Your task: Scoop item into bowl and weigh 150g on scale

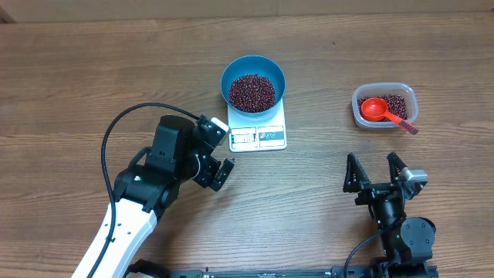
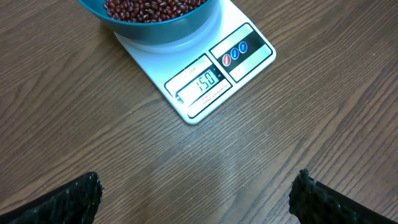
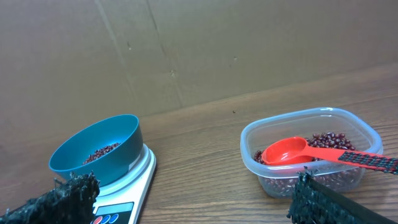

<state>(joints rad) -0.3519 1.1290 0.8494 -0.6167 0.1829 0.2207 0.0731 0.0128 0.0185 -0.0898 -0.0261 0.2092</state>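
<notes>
My left gripper (image 2: 199, 202) is spread wide and holds nothing; only its two dark fingertips show at the bottom corners of the wrist view, with bare table (image 2: 93, 124) between them. My right gripper (image 3: 196, 205) is just as wide and just as empty.

Just ahead of my left gripper sits the scale (image 2: 249, 53), and its display appears to read the target weight. The bowl (image 2: 161, 31) stands on the far part of the scale, with the beans (image 2: 149, 7) heaped inside. Ahead of my right gripper and a little to its right is the clear tub (image 3: 261, 140), with the red scoop (image 3: 283, 151) resting in it on the leftover beans.

I judge the weighing to be at its check. To do it well, I should touch neither bowl nor scale, hold both arms off the table around them so nothing disturbs the reading, and trust it only once the digits are steady. If it is short, I would add only a few beans from the scoop.

The unit mark on the display is too small to read. The bowl's far rim is cut off in my left wrist view. My right fingers hide the display, and the end of the scoop's handle is cut off in that wrist view.
</notes>
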